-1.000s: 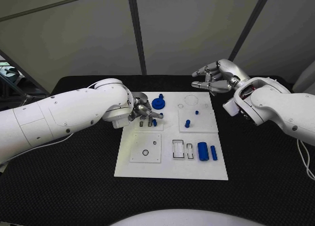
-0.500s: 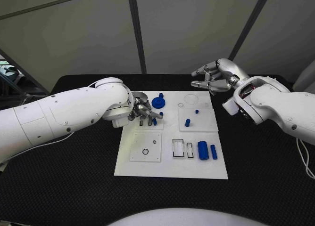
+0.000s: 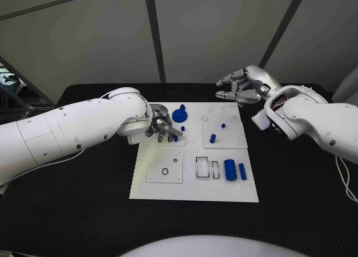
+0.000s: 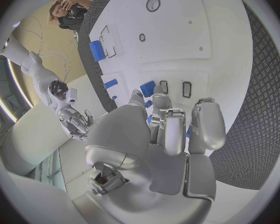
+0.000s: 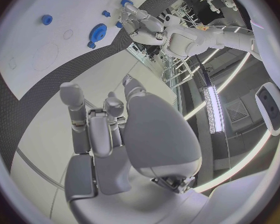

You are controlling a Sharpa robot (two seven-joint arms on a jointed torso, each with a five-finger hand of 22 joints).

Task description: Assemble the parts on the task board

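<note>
The white task board lies mid-table. My left hand hovers low over its far left section, fingers curled down beside a small blue part that stands by two narrow slots. In the left wrist view that part sits just past a fingertip, and I cannot tell if the left hand grips it. A blue gear lies just beyond the hand. My right hand hangs above the board's far right corner, fingers half curled, holding nothing.
Two blue pegs stand in the far right section. A blue cylinder and a thin blue bar lie near the right edge, beside empty rectangular slots. A ring recess is at the near left. Black table surrounds the board.
</note>
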